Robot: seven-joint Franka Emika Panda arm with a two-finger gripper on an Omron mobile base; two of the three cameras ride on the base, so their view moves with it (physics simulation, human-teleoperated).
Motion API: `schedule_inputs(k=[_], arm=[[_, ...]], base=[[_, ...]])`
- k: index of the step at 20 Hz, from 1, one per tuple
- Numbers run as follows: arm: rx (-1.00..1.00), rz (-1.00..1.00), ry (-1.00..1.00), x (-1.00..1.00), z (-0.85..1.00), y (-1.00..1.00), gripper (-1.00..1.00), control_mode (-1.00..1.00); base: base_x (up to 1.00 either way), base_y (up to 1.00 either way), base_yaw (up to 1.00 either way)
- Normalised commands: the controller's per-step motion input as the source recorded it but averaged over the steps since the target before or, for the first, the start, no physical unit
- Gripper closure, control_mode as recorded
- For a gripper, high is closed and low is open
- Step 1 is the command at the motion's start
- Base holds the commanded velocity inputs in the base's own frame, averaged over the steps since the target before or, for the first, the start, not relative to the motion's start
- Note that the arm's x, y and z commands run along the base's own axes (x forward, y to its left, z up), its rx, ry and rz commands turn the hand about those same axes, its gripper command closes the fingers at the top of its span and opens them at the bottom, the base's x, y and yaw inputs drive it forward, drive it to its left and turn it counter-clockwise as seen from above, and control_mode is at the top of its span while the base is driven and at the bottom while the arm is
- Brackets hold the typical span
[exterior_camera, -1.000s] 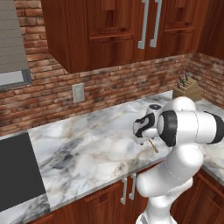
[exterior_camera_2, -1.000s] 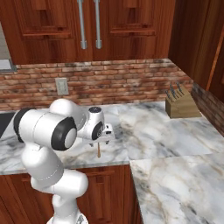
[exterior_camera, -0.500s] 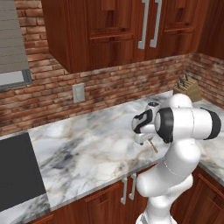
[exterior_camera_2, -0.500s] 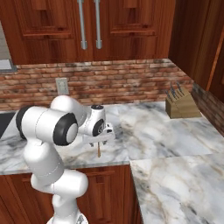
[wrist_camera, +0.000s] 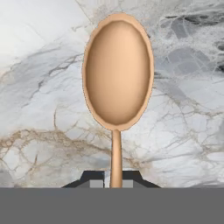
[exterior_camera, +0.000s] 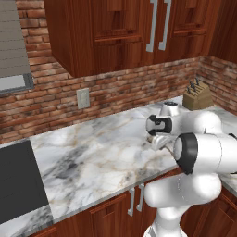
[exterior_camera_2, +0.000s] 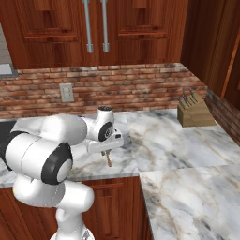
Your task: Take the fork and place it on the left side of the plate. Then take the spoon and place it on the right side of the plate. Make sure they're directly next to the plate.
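Note:
The brown spoon [wrist_camera: 117, 74] is held just above the marble counter [wrist_camera: 39, 109], its oval bowl facing up and its slim handle running down between my fingertips. My gripper [wrist_camera: 114, 182] is shut partway along the handle, with a dark fingertip pressed against each side. In the right base view the gripper [exterior_camera_2: 107, 149] points down near the counter's front edge, and the spoon handle [exterior_camera_2: 108, 159] pokes out below it. From the left base view the gripper [exterior_camera: 157, 141] is low over the counter. The fork and the plate are out of view.
A wooden knife block [exterior_camera_2: 194, 112] stands at the back right against the brick wall. A dark cooktop [exterior_camera: 18, 185] sits at the counter's left end. The counter's front edge [exterior_camera_2: 112, 173] runs just below the gripper. Open marble lies to the left and right.
The jaws have closed from wide open onto the spoon's handle. The hand has risen a little with the spoon and turned, while the elbow shifted a little.

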Motion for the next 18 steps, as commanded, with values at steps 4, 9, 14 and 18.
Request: schedule_inputs(k=[4,9,14,18], arm=[[-0.04,0.12,0.00,-0.46,0.92,0.20,1.00,-1.00],[-0.03,0.00,-0.06,-0.19,0.17,0.15,1.00,-1.00],[0.00,0.00,0.00,0.00,0.00,0.00,1.00,-1.00],[0.00,0.00,0.00,0.00,0.00,0.00,1.00,-1.00]], base=[[0.00,0.00,0.00],[0.00,0.00,0.00],[0.00,0.00,0.00],[0.00,0.00,0.00]])
